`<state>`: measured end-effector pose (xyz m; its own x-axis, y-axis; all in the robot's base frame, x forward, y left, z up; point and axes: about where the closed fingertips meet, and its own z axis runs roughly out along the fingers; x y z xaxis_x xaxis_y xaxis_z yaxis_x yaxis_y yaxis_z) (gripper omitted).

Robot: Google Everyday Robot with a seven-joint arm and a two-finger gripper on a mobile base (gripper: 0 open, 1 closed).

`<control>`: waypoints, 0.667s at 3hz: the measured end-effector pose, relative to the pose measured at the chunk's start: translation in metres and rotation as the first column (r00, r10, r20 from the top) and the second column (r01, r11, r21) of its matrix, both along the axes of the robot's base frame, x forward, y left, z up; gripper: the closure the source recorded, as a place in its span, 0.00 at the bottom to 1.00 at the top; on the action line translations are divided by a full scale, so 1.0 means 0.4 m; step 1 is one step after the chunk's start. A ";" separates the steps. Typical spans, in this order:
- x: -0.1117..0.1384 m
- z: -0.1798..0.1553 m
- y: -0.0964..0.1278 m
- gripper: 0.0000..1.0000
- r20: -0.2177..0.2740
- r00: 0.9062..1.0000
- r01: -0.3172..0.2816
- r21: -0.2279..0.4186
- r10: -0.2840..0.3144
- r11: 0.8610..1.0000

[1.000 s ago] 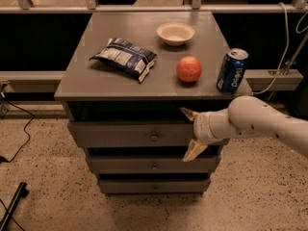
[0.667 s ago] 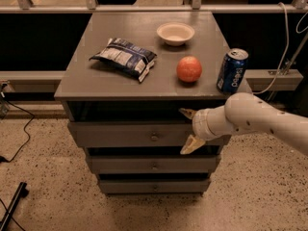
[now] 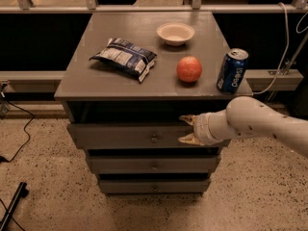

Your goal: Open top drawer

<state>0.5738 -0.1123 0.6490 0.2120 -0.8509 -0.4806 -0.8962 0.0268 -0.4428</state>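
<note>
**Desk:** How far along are you with the drawer?

**Operator:** Barely started, I'm judging. I'm looking at the top drawer [image 3: 120, 136] directly under the cabinet top [image 3: 96, 83]. A dark band is showing above its front, but I can't tell whether that means it's sliding out or is just shadow. Nearly all of the pull is left to do.

**Desk:** And the gripper?

**Operator:** The gripper [image 3: 186, 129] is sitting against the right part of the drawer front, to the right of the knob [image 3: 154, 139] and not touching it. Its fingers [image 3: 187, 120] are partly open and closing. One tip is at the front's upper edge and the other is lower on the face. They're gripping nothing that I can see.

**Desk:** What are you missing?

**Operator:** I can't make out whether the upper finger is hooking over the edge or only resting against it. The arm [image 3: 260, 124] is covering the right end of the drawer front and running out of view at the right. The space above the drawer is too dark to read.

**Desk:** Anything nearby?

**Operator:** The two lower drawers [image 3: 154, 165] are sitting below, shut as far as I can tell. On top, a chip bag [image 3: 124, 57], a bowl [image 3: 175, 32], a round red fruit [image 3: 189, 69] and a blue can [image 3: 232, 70] are standing apart from one another. The can is near the front right corner, above the arm.
</note>
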 end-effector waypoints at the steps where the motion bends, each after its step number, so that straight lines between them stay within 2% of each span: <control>1: -0.061 0.024 -0.007 0.84 -0.012 1.000 -0.003 0.046 0.004 0.999; 2: -0.132 0.066 -0.010 1.00 -0.020 1.000 -0.020 0.087 0.021 0.996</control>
